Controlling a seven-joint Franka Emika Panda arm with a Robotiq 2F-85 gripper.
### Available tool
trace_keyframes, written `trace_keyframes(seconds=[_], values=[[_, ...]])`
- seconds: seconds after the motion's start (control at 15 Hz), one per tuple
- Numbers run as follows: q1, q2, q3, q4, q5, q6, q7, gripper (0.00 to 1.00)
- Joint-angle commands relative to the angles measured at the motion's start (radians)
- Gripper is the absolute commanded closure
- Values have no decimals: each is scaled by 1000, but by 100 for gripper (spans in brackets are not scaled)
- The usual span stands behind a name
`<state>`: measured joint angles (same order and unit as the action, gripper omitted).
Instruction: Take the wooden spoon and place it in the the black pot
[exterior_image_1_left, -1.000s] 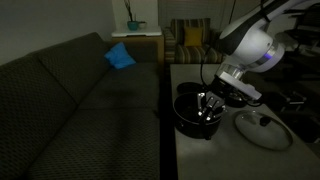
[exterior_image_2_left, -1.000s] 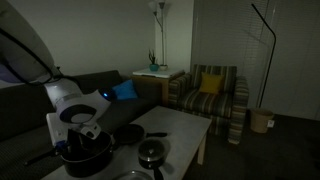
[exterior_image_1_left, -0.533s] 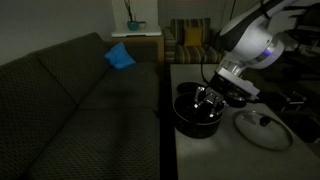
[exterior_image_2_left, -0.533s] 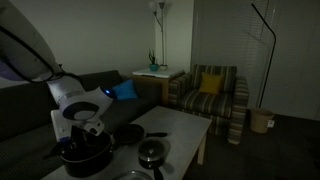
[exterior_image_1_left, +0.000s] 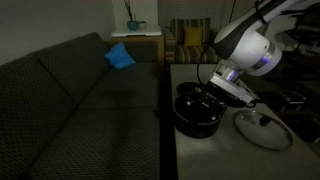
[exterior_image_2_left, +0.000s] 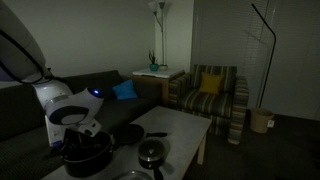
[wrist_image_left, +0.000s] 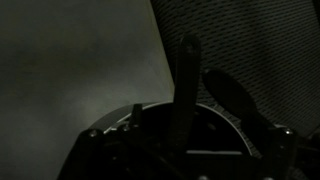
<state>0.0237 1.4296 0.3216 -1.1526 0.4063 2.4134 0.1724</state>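
The black pot (exterior_image_1_left: 192, 120) stands at the table's near corner by the couch, also seen in an exterior view (exterior_image_2_left: 86, 158). My gripper (exterior_image_1_left: 208, 98) hangs just over its mouth (exterior_image_2_left: 86, 131). In the wrist view the pot's glossy rim (wrist_image_left: 235, 118) curves below, and the wooden spoon (wrist_image_left: 187, 75) stands as a dark straight bar rising from inside the pot. My gripper (wrist_image_left: 185, 148) is open: one finger (wrist_image_left: 91, 140) is far left, the other far right, neither touching the spoon. The spoon's head is hidden in the dark.
A glass lid (exterior_image_1_left: 263, 129) lies on the white table (exterior_image_1_left: 230, 160) beside the pot. A long-handled pan (exterior_image_2_left: 128, 135) and a small lidded pot (exterior_image_2_left: 151, 153) sit farther along. The dark couch (exterior_image_1_left: 80, 100) runs along the table's edge; a striped armchair (exterior_image_2_left: 210, 95) stands beyond.
The jaws have gone from shut to open, letting go of the spoon in the pot. The wrist has moved a little sideways above the pot.
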Motion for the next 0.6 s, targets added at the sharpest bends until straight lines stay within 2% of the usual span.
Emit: trace_keyframes(seconds=[0.0,0.33,0.53], values=[[34,-139,-44,-231,-7,149,53,0],[80,-258,-70,-441,1,321,103,0],[103,-303,-83,-519,3,374,127,0]])
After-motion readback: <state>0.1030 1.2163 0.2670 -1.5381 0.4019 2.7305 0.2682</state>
